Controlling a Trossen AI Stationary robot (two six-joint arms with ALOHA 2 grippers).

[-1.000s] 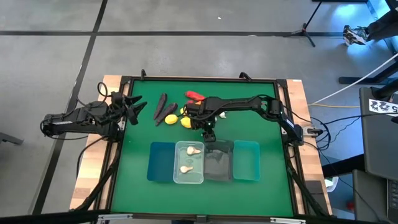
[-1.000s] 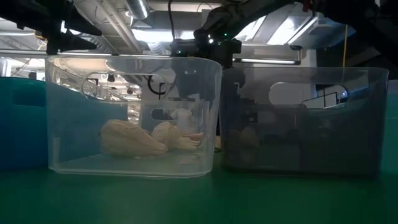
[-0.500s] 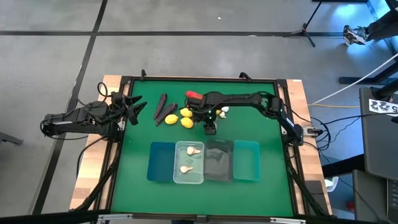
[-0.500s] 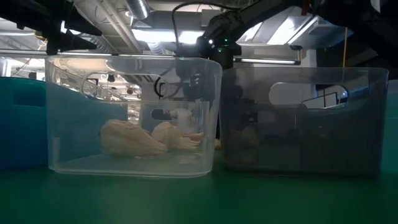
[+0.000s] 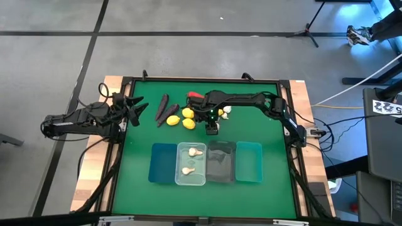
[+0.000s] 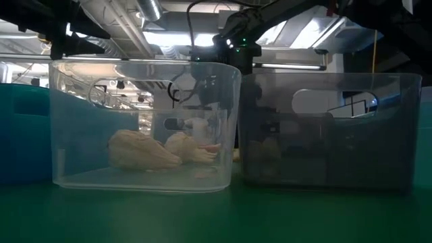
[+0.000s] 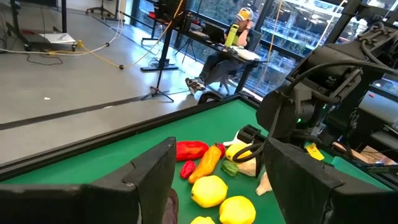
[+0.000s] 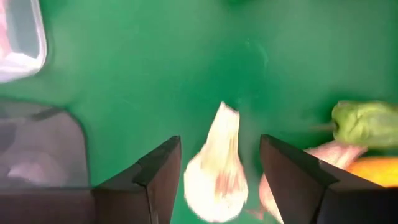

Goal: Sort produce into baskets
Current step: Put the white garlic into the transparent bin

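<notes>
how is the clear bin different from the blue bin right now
The clear bin has see-through walls and holds two garlic bulbs; the blue bin is opaque and looks empty. The clear one sits between the blue and the dark grey bin; the blue ends the row. Both are rectangular and alike in size.

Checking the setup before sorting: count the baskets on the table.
4, in one row, left to right from above: blue basket, clear basket, dark grey basket, teal basket. None looks hidden.

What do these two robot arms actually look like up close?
Both are slim, dark, jointed arms with black cables trailing from their bases. The left tool ends in two flat, wedge-shaped black fingers, as does the right tool. A small green light glows on the right arm.
</notes>
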